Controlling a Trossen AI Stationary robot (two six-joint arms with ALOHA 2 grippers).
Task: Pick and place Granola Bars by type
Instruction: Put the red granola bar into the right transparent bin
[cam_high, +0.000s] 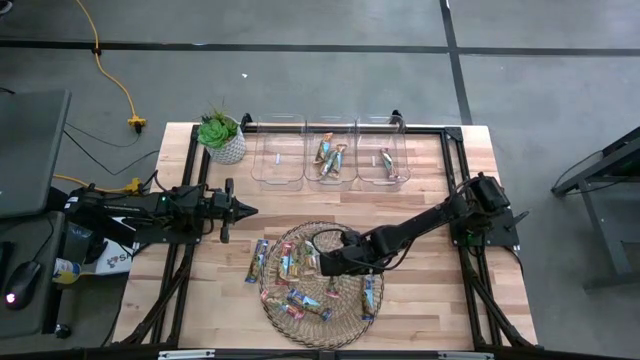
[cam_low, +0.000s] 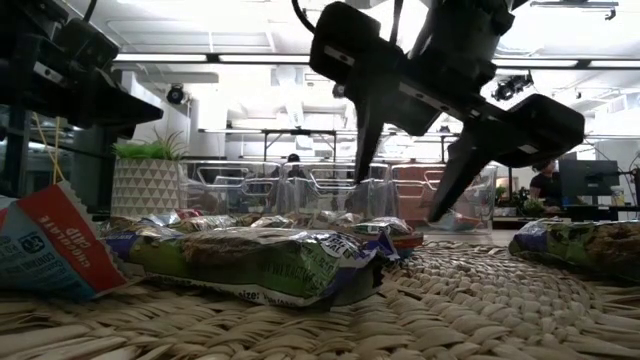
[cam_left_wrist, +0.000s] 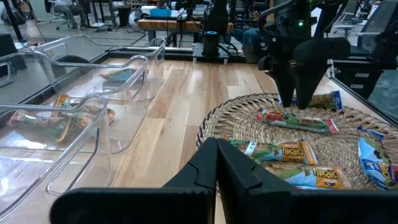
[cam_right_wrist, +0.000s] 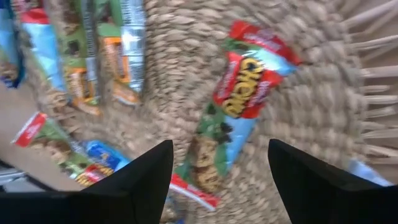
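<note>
Several granola bars in shiny wrappers lie on the round wicker mat (cam_high: 345, 320) near the table's front edge. My right gripper (cam_right_wrist: 221, 180) hangs open over the mat's far part, slanting down. Its fingers stand on either side of a red-and-green bar (cam_right_wrist: 233, 118), a little above it; the same bar shows as (cam_left_wrist: 295, 120). In the low view its fingertips (cam_low: 405, 185) are clear of the bars (cam_low: 260, 262). My left gripper (cam_high: 245, 210) waits shut at the table's left, level, holding nothing.
Three clear bins stand at the far edge. The left bin (cam_high: 278, 155) shows no bars, the middle bin (cam_high: 331, 155) holds a few, and the right bin (cam_high: 385, 160) holds one. A potted plant (cam_high: 222, 135) stands at the far left. Bare wood lies between the mat and the bins.
</note>
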